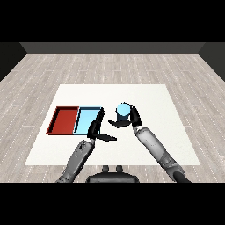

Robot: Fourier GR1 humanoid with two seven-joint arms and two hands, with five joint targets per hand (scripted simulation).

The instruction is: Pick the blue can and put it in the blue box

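The blue can (123, 112) stands upright just right of the light blue tray (86, 119). My right hand (132, 118) is curled round the can, with fingers on its right side and the thumb across its lower front. Whether the can rests on the table or hangs a little above it, I cannot tell. My left hand (97, 128) lies at the light blue tray's front right corner with its fingers straight, the thumb pointing right, holding nothing.
The red tray (63, 119) lies directly left of the light blue one, sharing a wall. Both trays hold nothing. The white table (145, 94) stretches far behind and to the right of the can, over a grey plank floor.
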